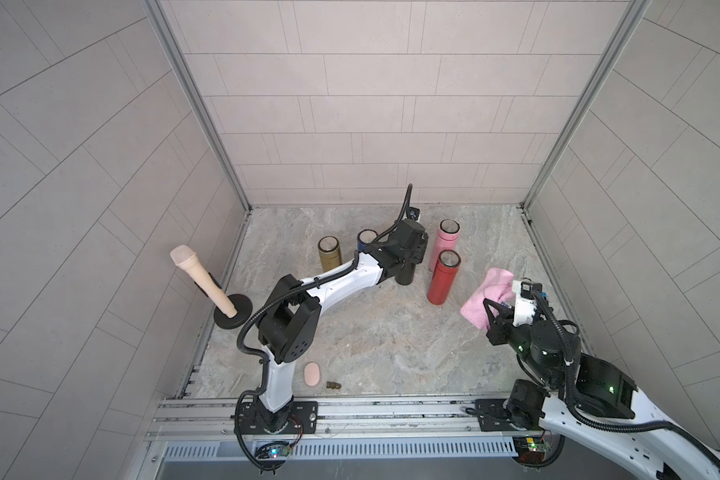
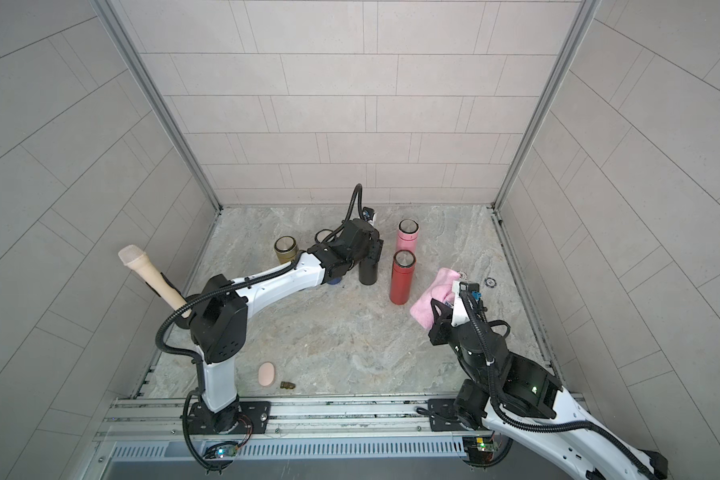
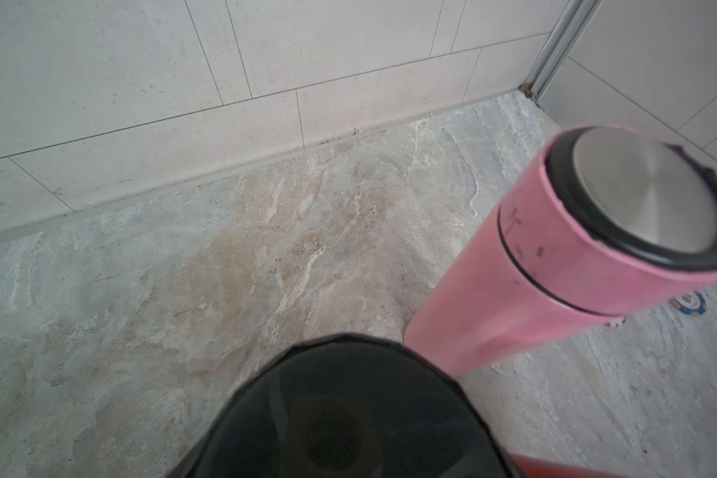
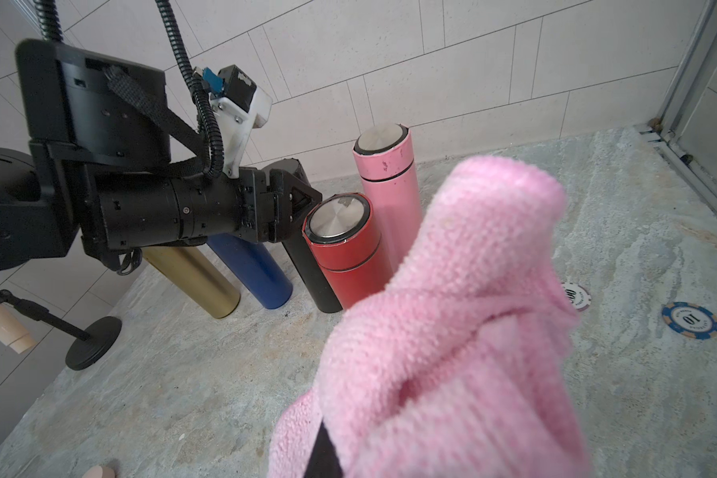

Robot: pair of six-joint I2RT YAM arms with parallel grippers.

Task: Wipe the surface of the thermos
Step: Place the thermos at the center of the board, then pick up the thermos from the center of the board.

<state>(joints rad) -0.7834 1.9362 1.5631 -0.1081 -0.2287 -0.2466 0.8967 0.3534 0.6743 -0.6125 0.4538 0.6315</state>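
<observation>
**A:** Why does the left gripper (image 4: pixel 297 198) clamp the black thermos (image 1: pixel 406 275) by its cap?

**B:** Likely to steady it for wiping, there beside the red thermos (image 1: pixel 442 282). The right gripper (image 1: pixel 493 309), closed on the pink cloth (image 1: pixel 485 297), hovers nearby, touching neither.

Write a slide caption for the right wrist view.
A pink cloth fills the foreground; behind it, the left hand grips the black thermos by its top.

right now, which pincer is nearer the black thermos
Left. The left pincer grips the black thermos at its top; the right pincer, holding the pink cloth, is beyond the red thermos.
</observation>
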